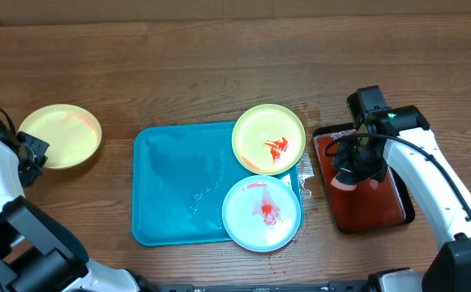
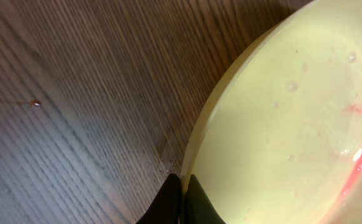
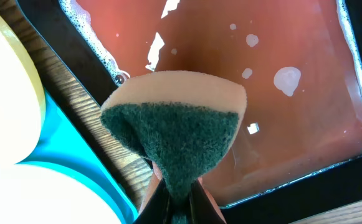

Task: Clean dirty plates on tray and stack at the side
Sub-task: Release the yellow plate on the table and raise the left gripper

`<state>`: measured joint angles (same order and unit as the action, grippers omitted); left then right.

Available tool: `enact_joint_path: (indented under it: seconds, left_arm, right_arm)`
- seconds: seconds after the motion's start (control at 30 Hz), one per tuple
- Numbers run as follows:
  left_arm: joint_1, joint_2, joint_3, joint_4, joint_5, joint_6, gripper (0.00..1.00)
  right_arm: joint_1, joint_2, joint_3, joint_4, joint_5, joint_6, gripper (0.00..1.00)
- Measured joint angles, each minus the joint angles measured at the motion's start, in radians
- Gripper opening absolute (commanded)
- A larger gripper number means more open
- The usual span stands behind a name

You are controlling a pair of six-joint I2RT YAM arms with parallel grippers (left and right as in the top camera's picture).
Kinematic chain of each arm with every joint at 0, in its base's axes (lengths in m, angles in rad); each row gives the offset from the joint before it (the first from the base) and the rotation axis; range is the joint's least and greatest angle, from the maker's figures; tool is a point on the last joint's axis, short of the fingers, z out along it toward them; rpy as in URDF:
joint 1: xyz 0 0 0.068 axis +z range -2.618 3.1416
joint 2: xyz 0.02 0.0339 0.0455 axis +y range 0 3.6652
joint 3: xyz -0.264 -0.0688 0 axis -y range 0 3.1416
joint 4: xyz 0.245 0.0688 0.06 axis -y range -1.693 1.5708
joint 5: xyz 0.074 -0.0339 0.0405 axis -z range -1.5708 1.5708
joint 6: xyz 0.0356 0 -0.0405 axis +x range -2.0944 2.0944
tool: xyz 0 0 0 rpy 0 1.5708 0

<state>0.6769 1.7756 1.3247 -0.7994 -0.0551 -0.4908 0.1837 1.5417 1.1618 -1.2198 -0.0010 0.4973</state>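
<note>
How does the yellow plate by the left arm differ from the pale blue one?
The yellow plate is held above bare table left of the tray; the pale blue plate sits on the tray's corner, overhanging its rim. The yellow plate shows a faint pink streak; the pale blue plate has a red blob. The left gripper grips the yellow plate's rim; none is at the pale blue plate. Both are round, face up.

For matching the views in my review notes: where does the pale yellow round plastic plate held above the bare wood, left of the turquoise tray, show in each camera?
Overhead: the pale yellow round plastic plate is held at the far left above the brown wood-grain tabletop.
Left wrist: seen close up, it fills the right half, with tabletop to its left.
Right wrist: not in it.
Shared landmark: the red smear near the plate's rim.
</note>
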Motion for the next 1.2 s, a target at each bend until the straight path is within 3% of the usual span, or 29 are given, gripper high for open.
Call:
enact_joint_path:
  seconds: [0.27,0.3,0.4,0.47,0.8,1.03,1.1,1.13,1.17,1.2]
  left_arm:
    - [-0.001,0.103,0.000,0.006,0.011,0.000,0.04]
    - [-0.001,0.114,0.000,0.005,0.012,0.000,0.12]
    - [-0.001,0.127,0.000,0.003,0.015,0.011,0.56]
    - [-0.001,0.127,0.000,0.001,0.015,0.013,0.67]
    - [-0.007,0.117,0.036,-0.080,0.018,0.027,0.66]
    - [-0.112,-0.053,0.122,-0.114,0.019,0.076,0.63]
    - [-0.185,-0.124,0.133,-0.114,0.027,0.109,0.72]
    - [-0.225,-0.151,0.137,-0.114,0.037,0.134,0.90]
    - [-0.269,-0.174,0.140,-0.112,0.051,0.157,1.00]
    - [-0.314,-0.190,0.142,-0.108,0.072,0.175,1.00]
  right_arm:
    - [0.000,0.000,0.000,-0.005,-0.011,0.000,0.04]
    - [0.000,0.000,0.000,-0.005,-0.013,0.000,0.04]
    - [0.000,0.000,0.000,-0.003,-0.018,0.000,0.04]
    - [0.000,0.000,0.000,-0.002,-0.018,0.000,0.04]
    - [0.000,0.000,0.000,0.013,-0.018,-0.008,0.04]
    - [0.000,0.000,0.000,0.026,-0.018,-0.019,0.04]
    - [0.000,0.000,0.000,0.031,-0.019,-0.023,0.04]
    - [0.000,0.000,0.000,0.032,-0.018,-0.024,0.04]
    - [0.000,0.000,0.000,0.033,-0.019,-0.025,0.04]
    - [0.000,0.000,0.000,0.034,-0.018,-0.026,0.04]
